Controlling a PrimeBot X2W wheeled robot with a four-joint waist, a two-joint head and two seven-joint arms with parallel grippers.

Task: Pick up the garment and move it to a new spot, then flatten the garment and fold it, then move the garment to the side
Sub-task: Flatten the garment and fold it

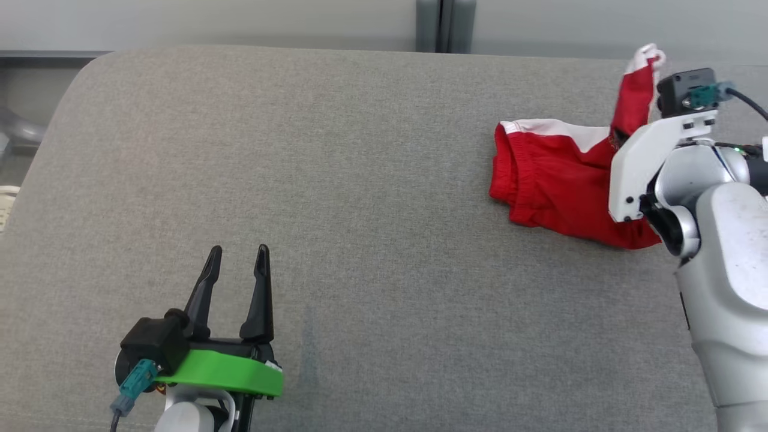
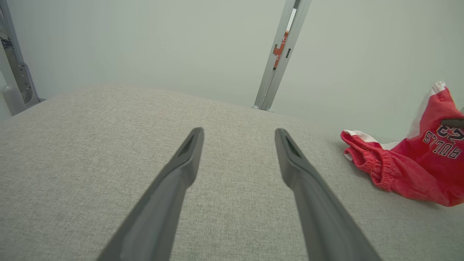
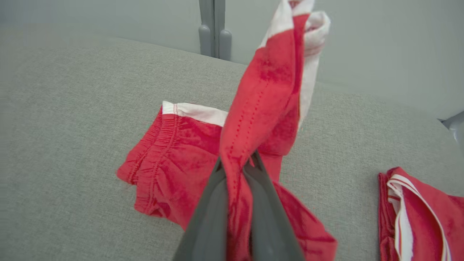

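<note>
Even soft light, faint shadows, wide-angle distortion.

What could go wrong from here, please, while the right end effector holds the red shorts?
The right end effector pinches only a narrow fold of the red shorts, which might slip out. Most of the cloth lies on the grey cushion, so dragging may bunch it. A second red garment lies close by and could get caught.

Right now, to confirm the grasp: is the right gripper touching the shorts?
Touching. The right wrist view shows the right gripper shut on a fold of the shorts, cloth pinched between its fingers.
</note>
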